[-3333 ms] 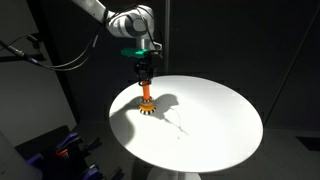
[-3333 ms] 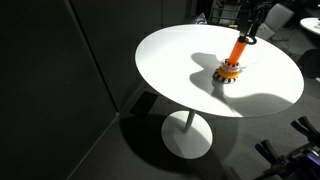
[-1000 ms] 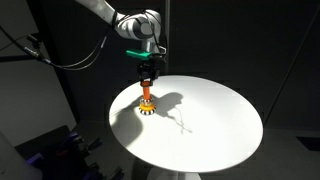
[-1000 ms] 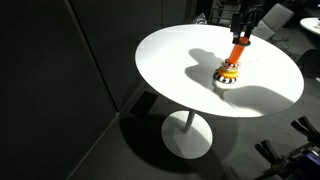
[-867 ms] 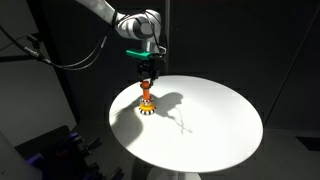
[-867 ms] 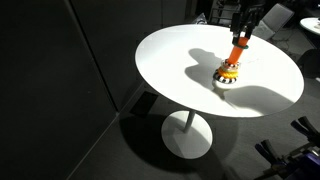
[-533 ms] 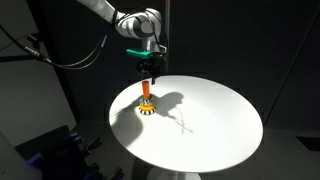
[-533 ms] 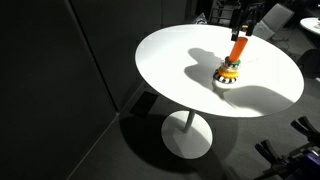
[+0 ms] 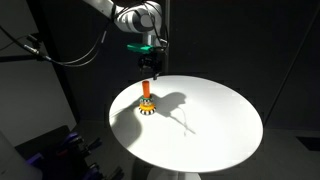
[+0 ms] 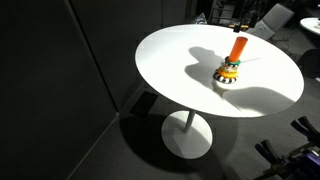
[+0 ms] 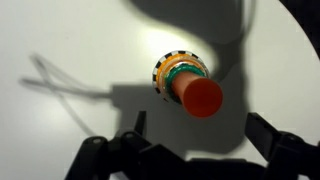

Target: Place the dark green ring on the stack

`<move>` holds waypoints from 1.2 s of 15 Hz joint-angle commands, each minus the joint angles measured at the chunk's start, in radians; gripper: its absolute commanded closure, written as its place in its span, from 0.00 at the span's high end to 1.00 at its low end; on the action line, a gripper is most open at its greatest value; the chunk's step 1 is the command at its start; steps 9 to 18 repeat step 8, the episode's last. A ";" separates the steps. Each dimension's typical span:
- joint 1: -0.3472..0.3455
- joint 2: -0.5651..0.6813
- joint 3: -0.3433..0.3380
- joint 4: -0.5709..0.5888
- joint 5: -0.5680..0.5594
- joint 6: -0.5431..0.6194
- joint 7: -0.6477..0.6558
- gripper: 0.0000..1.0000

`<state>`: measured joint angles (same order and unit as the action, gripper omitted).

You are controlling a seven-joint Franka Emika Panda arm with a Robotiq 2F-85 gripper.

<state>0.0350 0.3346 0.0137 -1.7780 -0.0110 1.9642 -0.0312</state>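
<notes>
Wrist view: the stack is seen from above. Its smooth orange peg has a flat round top and stands on a round base edged in black and white stripes. The dark green ring, thin and flat, lies around the peg low down, over the orange-yellow rings. The counter is plain matte white with soft shadows across it. The gripper comes in at the bottom edge; its black fingers stand wide apart with nothing between them. The jaws are spread and touch neither peg nor ring.

In an exterior view, the gripper hangs straight above the stack, with a clear gap between fingertips and peg top. The counter is a round white disc. The ring is too small to make out here. Compared with 0.5 s ago, the gripper is higher; 3.3 s ago it sat down over the peg.

In an exterior view, the stack stands upright on the counter, on the part nearer the camera. The whole peg is uncovered, whereas 1.0 s ago the gripper hid its top. The gripper cannot be picked out against the dark top edge of this picture.
</notes>
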 commanded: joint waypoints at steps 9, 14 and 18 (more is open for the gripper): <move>-0.004 -0.037 -0.004 -0.019 -0.002 0.050 0.022 1.00; -0.004 -0.037 -0.004 -0.019 -0.002 0.050 0.022 1.00; -0.004 -0.037 -0.004 -0.019 -0.002 0.050 0.022 1.00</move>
